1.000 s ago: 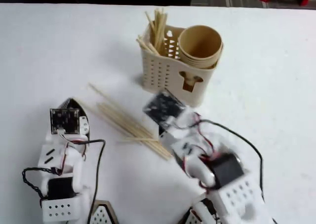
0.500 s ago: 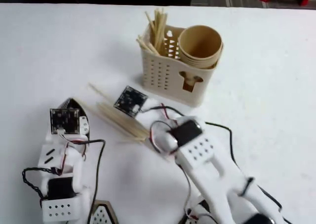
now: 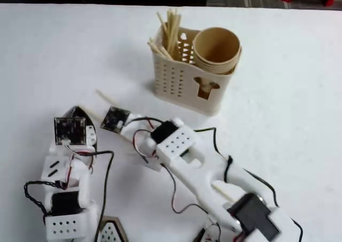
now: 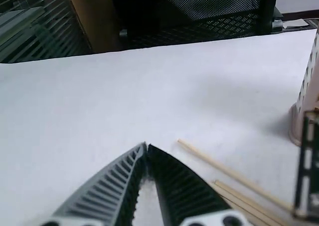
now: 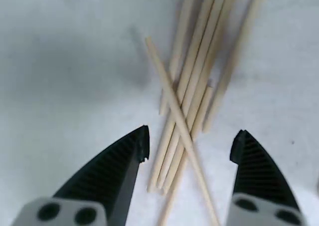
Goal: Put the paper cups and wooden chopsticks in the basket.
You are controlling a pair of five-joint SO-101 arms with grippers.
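Wooden chopsticks (image 5: pixel 192 86) are lying loose on the white tabletop (image 3: pixel 53 49) in a rough bundle, with one stick crossing the others at a slant. The right tool (image 5: pixel 192 134) is hovering directly over them with its two dark fingers spread wide, one on each side of the bundle, gripping nothing. In the overhead view the right arm is stretching across the pile and covering most of it. The basket (image 3: pixel 181 84) is standing farther back on the tabletop, apart from the pile. It is holding a stack of paper cups (image 3: pixel 216 49) in one compartment and a bunch of upright sticks (image 3: pixel 170 25) in the other. The left tool (image 4: pixel 146 147) is sitting just beside one end of the pile, with its fingers pressed together and empty.

The main risk is probably a partial grab. The sticks are fanning out at one end, so closing fingers may be catching only the middle ones while the outer ones are slipping free. The crossing stick may be pivoting and scattering the rest. The sticks are thin and lying flat, so the fingertips may be scraping the tabletop or riding over them. Long sticks gripped off-centre may be drooping and knocking the rim of the basket, which looks light enough to tip.
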